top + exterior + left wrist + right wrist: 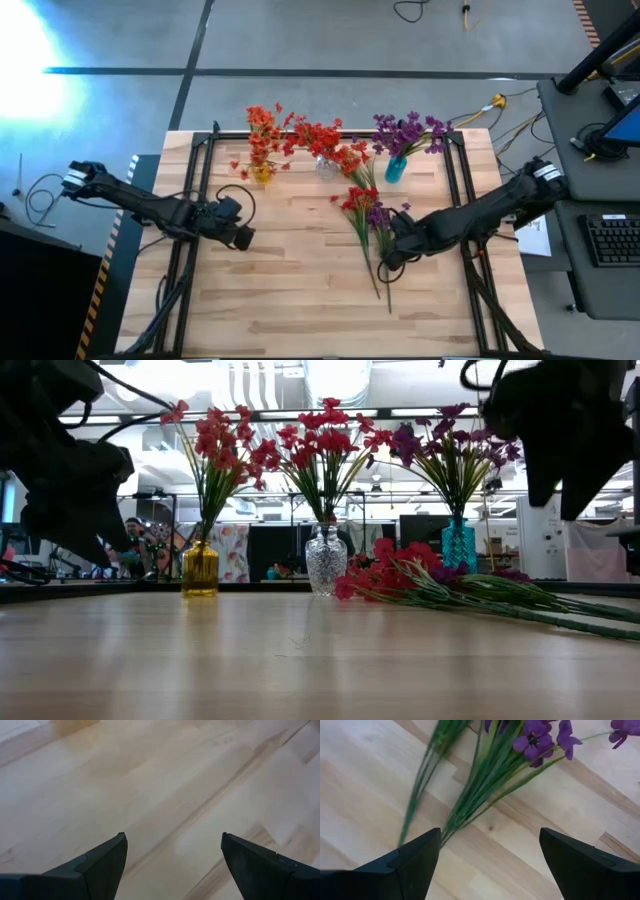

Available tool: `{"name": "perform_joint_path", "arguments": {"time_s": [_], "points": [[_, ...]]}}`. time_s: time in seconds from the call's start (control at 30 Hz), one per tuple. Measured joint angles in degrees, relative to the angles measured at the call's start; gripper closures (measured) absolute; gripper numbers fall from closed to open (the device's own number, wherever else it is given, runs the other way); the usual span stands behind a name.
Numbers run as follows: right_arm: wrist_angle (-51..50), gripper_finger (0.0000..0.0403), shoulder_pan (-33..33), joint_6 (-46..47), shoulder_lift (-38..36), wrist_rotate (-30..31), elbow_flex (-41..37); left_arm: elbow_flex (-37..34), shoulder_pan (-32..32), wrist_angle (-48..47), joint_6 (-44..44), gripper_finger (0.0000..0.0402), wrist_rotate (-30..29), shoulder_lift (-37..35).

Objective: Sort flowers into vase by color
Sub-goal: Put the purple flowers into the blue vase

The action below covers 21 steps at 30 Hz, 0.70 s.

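Note:
A loose bunch of flowers (pixel 368 215) lies flat on the table, red and purple blossoms toward the far side, green stems (pixel 380 275) toward the near edge. My right gripper (pixel 392 262) hangs open above those stems (pixel 470 802), touching nothing. Purple blossoms (pixel 535 740) show just ahead of it. At the far edge stand a yellow vase (pixel 262 174) with orange-red flowers, a clear vase (pixel 327 167) with red ones and a teal vase (pixel 396 169) with purple ones. My left gripper (pixel 243 237) is open over bare wood (pixel 165 785) at the table's left.
Black frame rails (pixel 205 190) run along the table's left, right and far sides. Bare wood (pixel 300 290) spreads across the middle and near part of the table. In the low view the three vases (pixel 326 560) stand in a row behind the lying bunch (pixel 430 578).

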Motion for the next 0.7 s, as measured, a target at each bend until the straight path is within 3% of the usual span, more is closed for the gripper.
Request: {"name": "perform_joint_path", "arguments": {"time_s": [0.4, 0.7], "points": [[6.26, 0.0074, -1.64, 0.44, 9.36, 0.09, 0.00, 0.00, -0.02, -0.83, -0.19, 0.0093, 5.73, 4.17], [7.97, 0.0075, -2.01, 0.26, 14.78, 0.06, 0.02, 0.00, -0.02, -0.70, -0.31, 0.0093, 6.03, 7.74]]}}
